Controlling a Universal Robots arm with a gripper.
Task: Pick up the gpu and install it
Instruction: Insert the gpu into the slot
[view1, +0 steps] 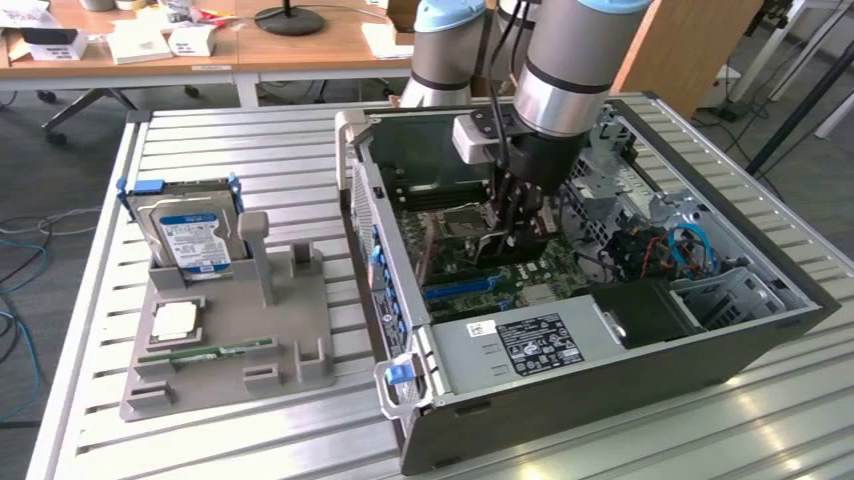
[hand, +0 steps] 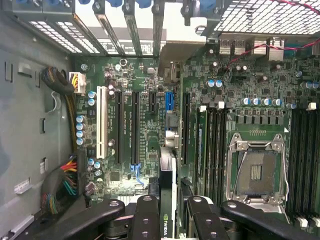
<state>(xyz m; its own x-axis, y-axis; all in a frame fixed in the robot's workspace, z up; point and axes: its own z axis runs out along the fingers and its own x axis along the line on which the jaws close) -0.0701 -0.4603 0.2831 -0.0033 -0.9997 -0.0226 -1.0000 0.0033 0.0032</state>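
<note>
Right now the jaws are shut on the graphics card (hand: 168, 200), with a black finger (hand: 146, 220) on each side. The card stands on its thin edge over the green board (hand: 125, 75), in line with a blue slot (hand: 168, 102). All this sits inside the open computer case (view1: 641, 390) on the worktop (view1: 240, 140). A hard drive (view1: 191, 235) stands well apart.

Worktop: silver ribbed metal worktop (view1: 240, 130), dull sheen.
Fixture: grey moulded plastic fixture (view1: 247, 322), matt.
Tool: black tool (hand: 172, 210), smooth, slightly glossy.
</note>
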